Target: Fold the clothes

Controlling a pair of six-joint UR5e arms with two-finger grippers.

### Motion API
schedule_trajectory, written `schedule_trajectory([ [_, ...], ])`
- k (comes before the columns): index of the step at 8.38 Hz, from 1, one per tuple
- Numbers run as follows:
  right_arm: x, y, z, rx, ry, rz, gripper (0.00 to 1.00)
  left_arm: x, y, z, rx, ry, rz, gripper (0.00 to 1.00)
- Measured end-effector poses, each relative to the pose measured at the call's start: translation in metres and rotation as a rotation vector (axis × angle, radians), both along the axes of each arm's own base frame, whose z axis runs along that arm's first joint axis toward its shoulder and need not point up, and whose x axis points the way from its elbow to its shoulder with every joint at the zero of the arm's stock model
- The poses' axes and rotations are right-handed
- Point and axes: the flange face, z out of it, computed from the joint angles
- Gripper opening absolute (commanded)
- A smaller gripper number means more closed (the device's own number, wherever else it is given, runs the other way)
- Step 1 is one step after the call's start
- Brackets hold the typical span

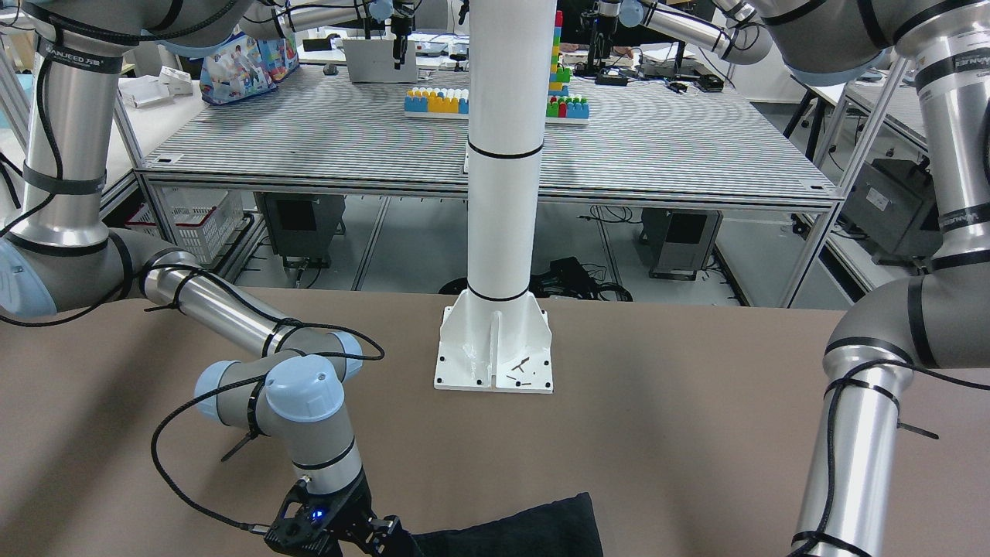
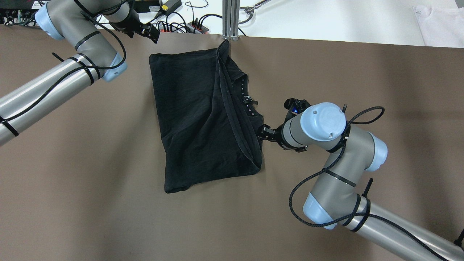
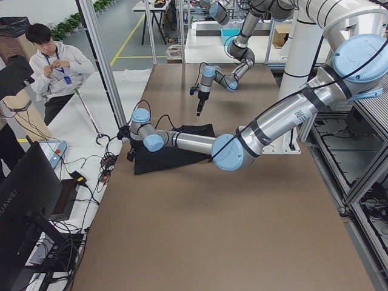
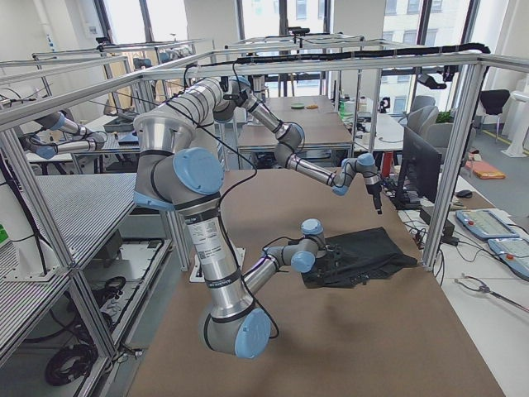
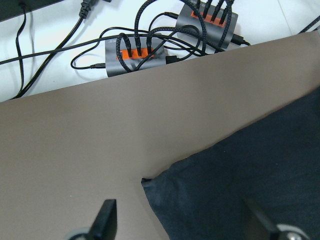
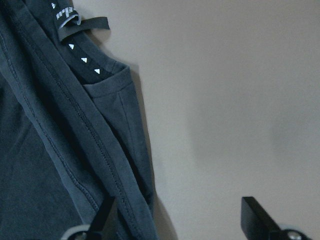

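My R gripper [image 2: 262,132] sits low at garment's [image 2: 203,119] right hem, jaws spread wide, one finger [image 6: 101,219] against the fold; wrist approx. vert., elbow bent back. My L gripper [image 2: 152,35] hovers over garment's far-left corner, jaws apart too, arm stretched out.

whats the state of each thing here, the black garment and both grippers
black garment, lying on the table, partly folded, one side flapped over, collar label showing
left gripper, open, empty, fingers spread near the garment's corner
right gripper, open, fingers spread, one at the garment's hemmed edge, nothing clamped
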Motion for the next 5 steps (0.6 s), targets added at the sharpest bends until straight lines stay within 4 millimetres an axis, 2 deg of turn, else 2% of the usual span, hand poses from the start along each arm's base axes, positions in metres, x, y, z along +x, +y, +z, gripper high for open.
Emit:
schedule_trajectory([
  [1, -0.016, 0.011, 0.001, -0.042, -0.025, 0.047, 0.76, -0.002, 0.005, 0.003, 0.004, 0.005, 0.001, 1.00],
  [3, -0.040, 0.026, 0.006, -0.068, -0.028, 0.132, 0.61, -0.003, 0.009, 0.002, 0.009, 0.015, -0.001, 1.00],
  [5, -0.057, 0.024, 0.007, -0.071, -0.016, 0.177, 0.63, -0.003, 0.011, 0.001, 0.012, 0.020, -0.002, 1.00],
])
